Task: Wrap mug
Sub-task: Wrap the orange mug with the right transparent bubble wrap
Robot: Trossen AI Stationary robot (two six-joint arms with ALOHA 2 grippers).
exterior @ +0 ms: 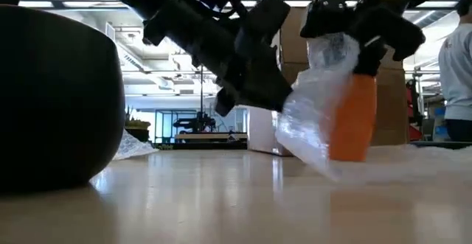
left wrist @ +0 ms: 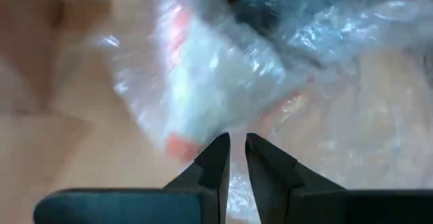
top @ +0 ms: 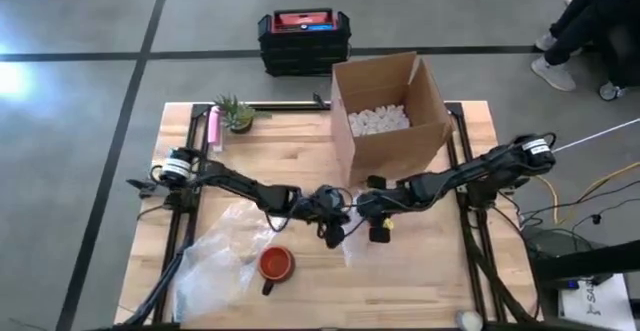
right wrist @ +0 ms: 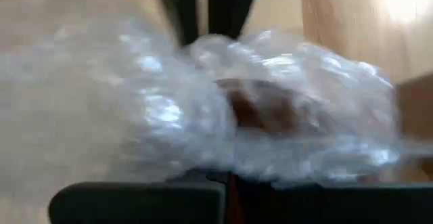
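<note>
An orange mug (exterior: pixel 352 119) stands half covered by clear bubble wrap (exterior: pixel 313 119) near the table's middle, in front of the cardboard box. My right gripper (exterior: pixel 346 41) is over its top, shut on it; the wrap hides its fingers in the right wrist view. My left gripper (left wrist: pixel 237 146) meets the wrap's left side (top: pixel 335 223), its fingers almost together on the film. A second, red mug (top: pixel 275 263) stands just right of a loose sheet of bubble wrap (top: pixel 225 261) at the near left. My left gripper pinches the bubble wrap's loose film (left wrist: pixel 238 124) between its two fingertips, coming slanting down from the table's left. One layer or several, I cannot tell. The film runs from there around the mug. My right gripper holds the top of the wrapped mug (exterior: pixel 341 56) from above, fingers pointing down, one finger on each side of the bunched wrap. The wrap hides the exact place of contact. The mug stands upright below the fingers, its base at table level.
An open cardboard box (top: pixel 388 111) with white packing peanuts stands at the far right of centre. A small plant (top: pixel 236 113) and a pink item (top: pixel 213 126) sit at the far left. A large dark round shape (exterior: pixel 51 96) sits close to the low camera.
</note>
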